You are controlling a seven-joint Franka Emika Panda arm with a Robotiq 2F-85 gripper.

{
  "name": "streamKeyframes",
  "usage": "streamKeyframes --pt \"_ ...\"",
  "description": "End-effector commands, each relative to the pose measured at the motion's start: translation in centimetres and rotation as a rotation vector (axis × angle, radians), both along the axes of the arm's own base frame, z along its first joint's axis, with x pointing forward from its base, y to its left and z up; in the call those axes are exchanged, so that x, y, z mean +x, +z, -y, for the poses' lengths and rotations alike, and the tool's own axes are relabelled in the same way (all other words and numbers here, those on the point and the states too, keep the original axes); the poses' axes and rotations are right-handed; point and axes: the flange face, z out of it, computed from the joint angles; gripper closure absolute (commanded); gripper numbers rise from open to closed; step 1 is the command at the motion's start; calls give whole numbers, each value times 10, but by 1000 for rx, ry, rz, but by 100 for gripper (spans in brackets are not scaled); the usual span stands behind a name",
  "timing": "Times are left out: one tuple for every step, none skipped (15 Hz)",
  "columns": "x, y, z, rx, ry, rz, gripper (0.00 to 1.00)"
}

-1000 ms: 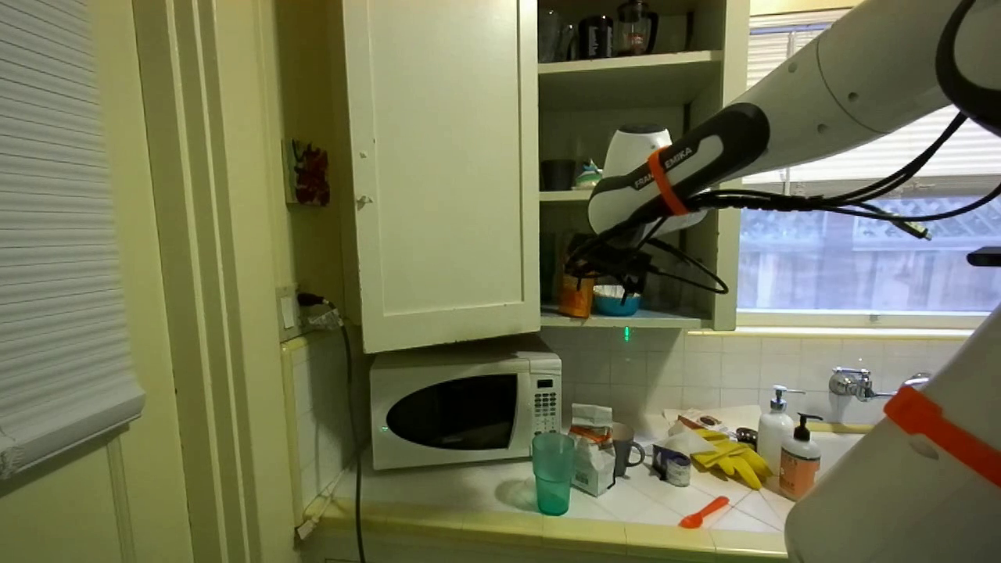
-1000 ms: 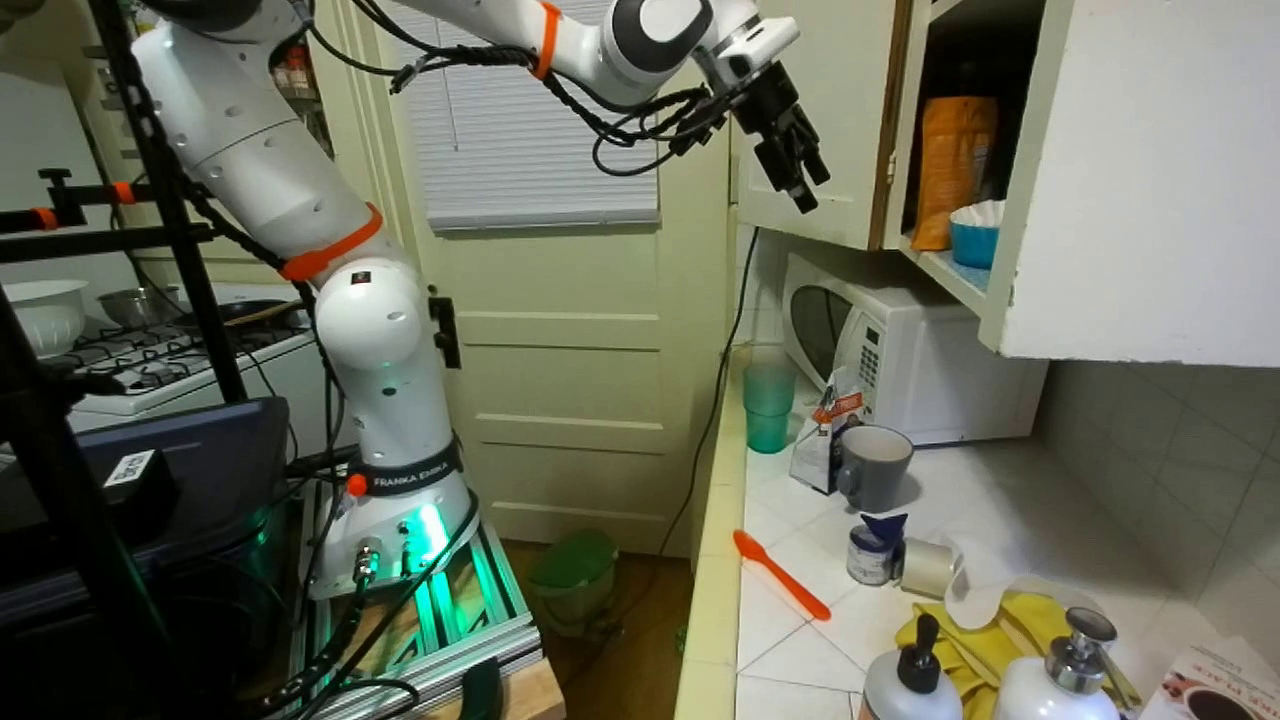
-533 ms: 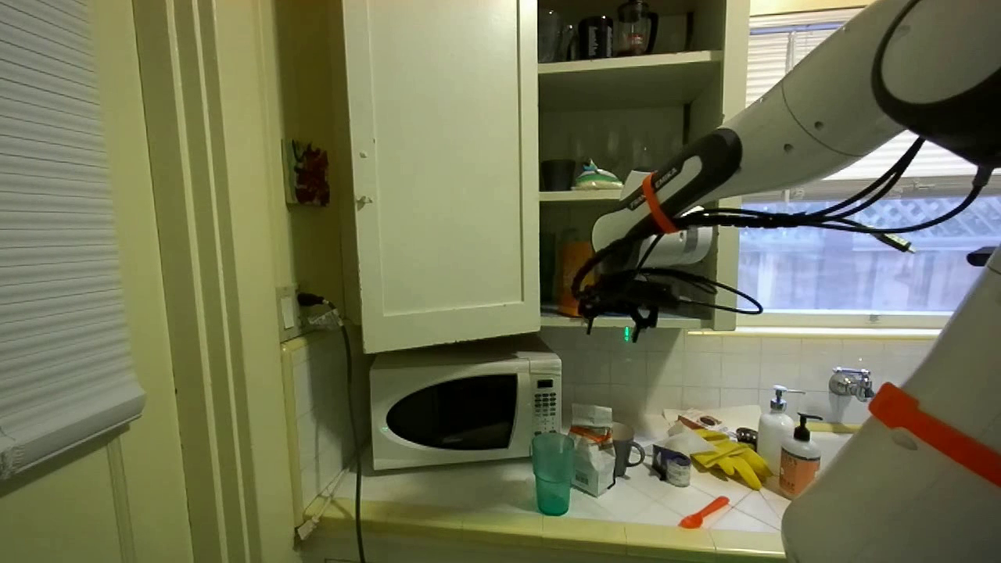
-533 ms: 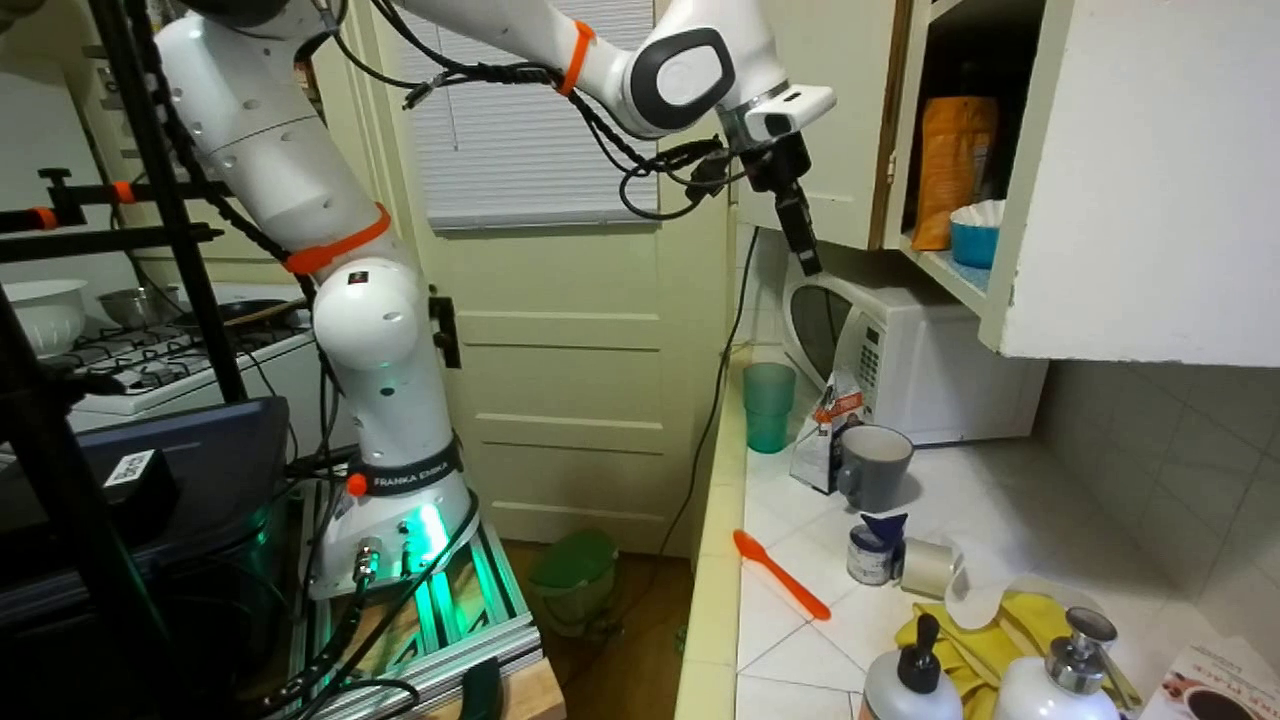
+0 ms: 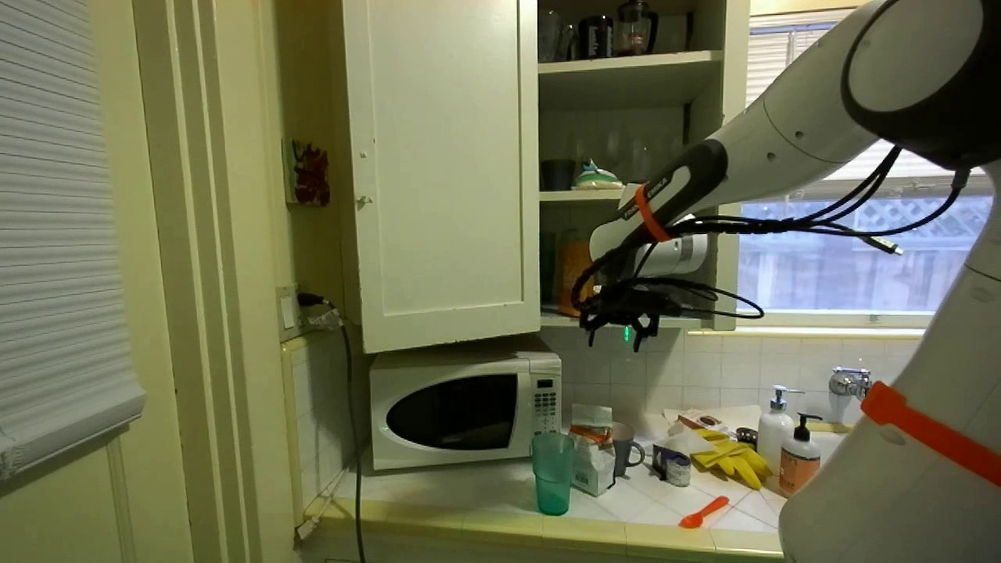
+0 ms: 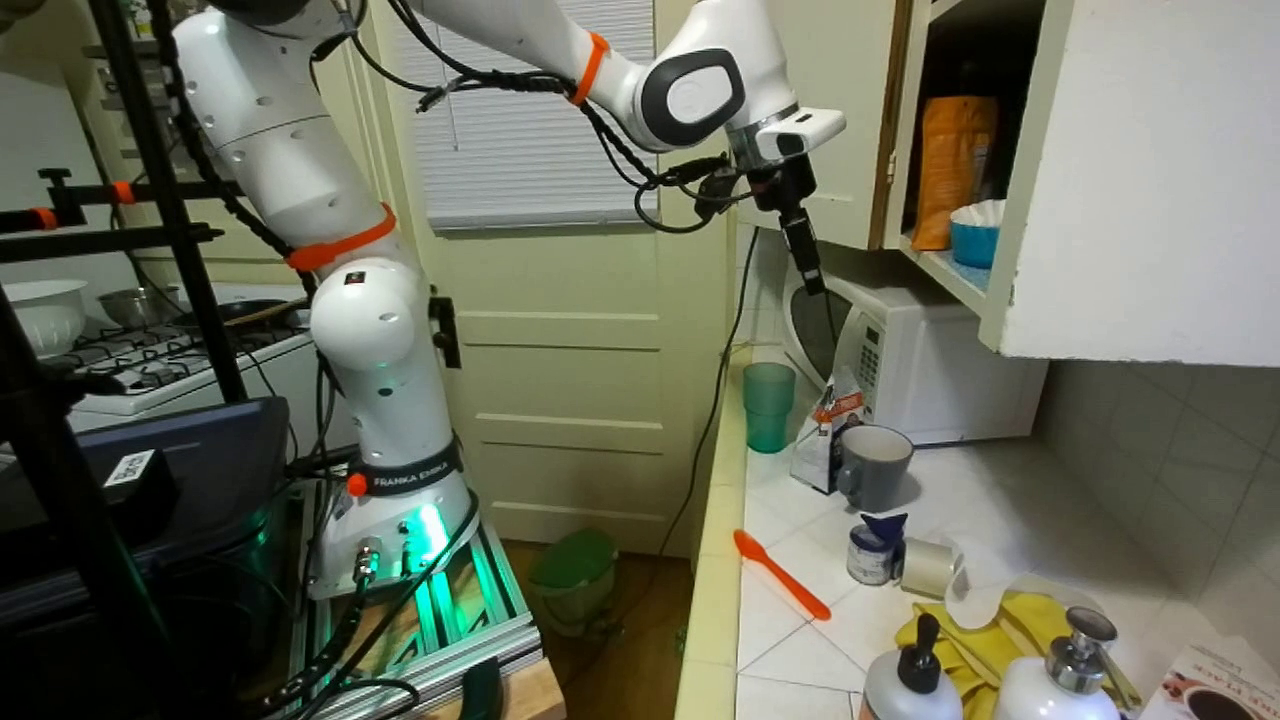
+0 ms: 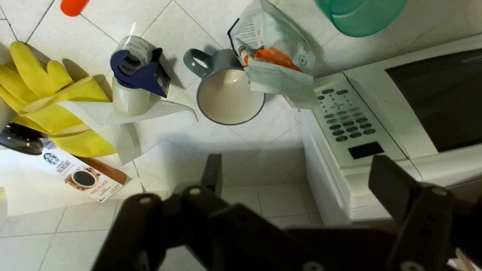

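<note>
Mug (image 7: pixel 229 94) stands well below the hand (image 5: pixel 614 344), beside a bag (image 7: pixel 278 58).

Illumination is uneven. In an exterior view, the window (image 5: pixel 829 281) admits pale daylight, while the cabinet (image 5: pixel 633 94) is dim inside. In an exterior view, green light shines on the robot base (image 6: pixel 395 520); the lower left corner is near black. In the wrist view, the gloves (image 7: pixel 52 94) cast shadows on the counter (image 7: pixel 177 30), a highlight marks the mug (image 7: pixel 229 98), and the gripper (image 7: pixel 297 165) is dark and slightly soft.
</note>
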Motion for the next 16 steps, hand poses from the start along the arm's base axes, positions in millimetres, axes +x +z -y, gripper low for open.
streamKeyframes --pt "8 -29 11 -17 105 -57 0" --pt "10 -38 15 -34 132 -72 0" --pt "13 -47 18 -42 172 -83 0" --pt "15 -54 20 -52 214 -91 0" --pt "18 -62 23 -67 256 -94 0" --pt "22 -69 25 -80 290 -95 0" --pt "26 -77 25 -93 323 -96 0" --pt "29 -83 26 -105 350 -95 0" --pt "33 -90 24 -108 376 -91 0" --pt "36 -95 23 -111 401 -87 0" --pt "38 -100 22 -114 420 -82 0" --pt "41 -105 21 -109 440 -80 0" --pt "43 -110 20 -108 458 -79 0" --pt "46 -114 19 -104 476 -80 0" --pt "47 -120 19 -98 492 -84 0" --pt "49 -124 17 -89 510 -88 0"
